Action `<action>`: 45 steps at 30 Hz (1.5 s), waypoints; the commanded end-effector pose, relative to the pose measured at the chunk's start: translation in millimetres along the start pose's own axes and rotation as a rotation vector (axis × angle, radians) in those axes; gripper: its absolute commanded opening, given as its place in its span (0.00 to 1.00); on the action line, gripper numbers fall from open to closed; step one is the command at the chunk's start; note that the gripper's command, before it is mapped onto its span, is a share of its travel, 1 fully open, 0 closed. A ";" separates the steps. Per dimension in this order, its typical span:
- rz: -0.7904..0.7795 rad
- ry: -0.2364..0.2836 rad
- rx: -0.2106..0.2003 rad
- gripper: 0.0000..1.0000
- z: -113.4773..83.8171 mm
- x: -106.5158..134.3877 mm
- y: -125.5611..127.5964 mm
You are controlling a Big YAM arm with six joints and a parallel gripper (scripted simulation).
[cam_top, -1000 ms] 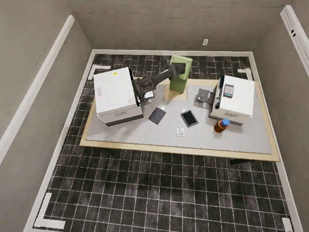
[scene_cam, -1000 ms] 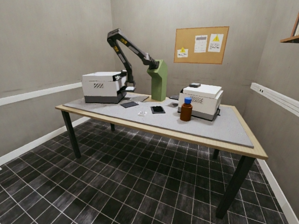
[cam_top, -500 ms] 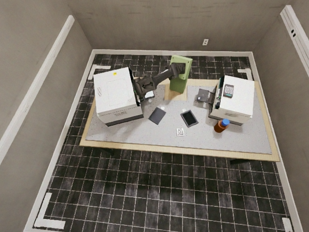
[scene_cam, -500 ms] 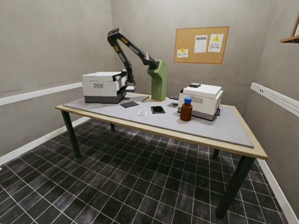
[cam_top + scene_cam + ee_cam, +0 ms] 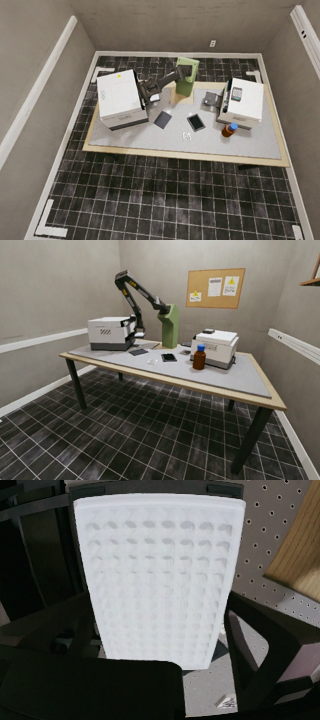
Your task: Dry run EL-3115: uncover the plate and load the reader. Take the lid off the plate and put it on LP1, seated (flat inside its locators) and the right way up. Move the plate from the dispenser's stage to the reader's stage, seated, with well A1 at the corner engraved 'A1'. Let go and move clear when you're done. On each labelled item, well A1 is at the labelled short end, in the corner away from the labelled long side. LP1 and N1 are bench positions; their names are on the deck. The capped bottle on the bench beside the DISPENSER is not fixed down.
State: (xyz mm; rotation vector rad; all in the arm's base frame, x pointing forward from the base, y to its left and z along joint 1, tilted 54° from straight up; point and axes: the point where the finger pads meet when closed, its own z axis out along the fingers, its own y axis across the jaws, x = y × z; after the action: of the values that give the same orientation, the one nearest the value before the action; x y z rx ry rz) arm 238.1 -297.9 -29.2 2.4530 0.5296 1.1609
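The white many-welled plate (image 5: 154, 97) (image 5: 139, 334) (image 5: 162, 585) lies level at the stage of the left machine (image 5: 118, 95) (image 5: 111, 330). My gripper (image 5: 151, 99) (image 5: 139, 332) (image 5: 159, 597) points down over it, with a finger against each long side; it is shut on the plate. Dark stage shows past the plate's far edge in the wrist view. I cannot tell whether the plate rests fully in its locators, nor which corner is A1. The dispenser (image 5: 244, 103) (image 5: 214, 345) has a dark stage (image 5: 212, 99) (image 5: 186, 343) with no white plate. I cannot make out the lid separately.
Two dark bench positions, a plain one (image 5: 162, 119) (image 5: 138, 351) and a rimmed one (image 5: 195, 122) (image 5: 169, 357), lie mid-deck; their names are unreadable. A marker tag (image 5: 186, 136) (image 5: 152, 361) lies in front. The blue-capped brown bottle (image 5: 229, 130) (image 5: 199, 360) stands upright beside the dispenser.
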 end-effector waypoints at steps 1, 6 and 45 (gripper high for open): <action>0.024 -0.007 -0.014 0.86 -3.8 -7.3 -0.3; 0.007 -0.003 -0.031 0.86 -6.4 -3.4 6.6; 0.011 -0.004 -0.022 0.86 -5.9 -3.7 4.7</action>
State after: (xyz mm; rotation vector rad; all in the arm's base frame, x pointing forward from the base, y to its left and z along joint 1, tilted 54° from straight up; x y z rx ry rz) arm 238.4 -298.4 -28.8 2.4492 0.5305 1.1610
